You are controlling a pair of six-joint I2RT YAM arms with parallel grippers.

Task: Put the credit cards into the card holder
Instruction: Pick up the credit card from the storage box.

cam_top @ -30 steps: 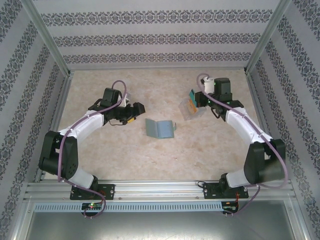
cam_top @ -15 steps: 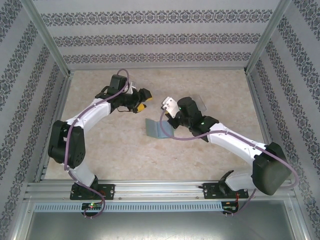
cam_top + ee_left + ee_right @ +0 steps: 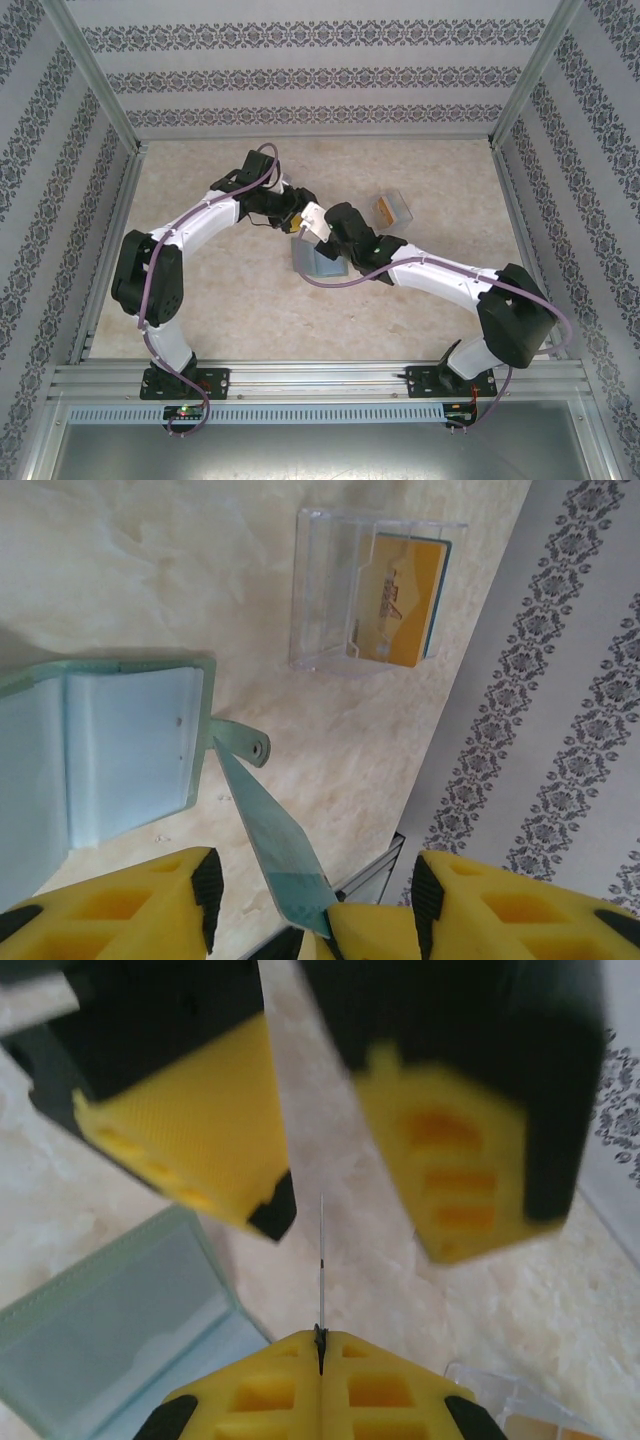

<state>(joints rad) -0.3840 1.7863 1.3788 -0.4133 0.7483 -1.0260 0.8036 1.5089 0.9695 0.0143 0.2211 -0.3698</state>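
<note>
Bright even light, soft shadows, blurred foreground

Card holder [image 3: 130, 745] cut by left edge; teal card [image 3: 265, 830] partly hidden in right hand [image 3: 332, 927]

Pale marbled table [image 3: 230, 300] with the open card holder [image 3: 120, 750] and a clear case [image 3: 335, 590] (orange card [image 3: 405, 600] inside)

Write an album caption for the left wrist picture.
Framed by the open left gripper, the right gripper holds a teal card beside the open card holder; a clear case lies beyond.
</note>
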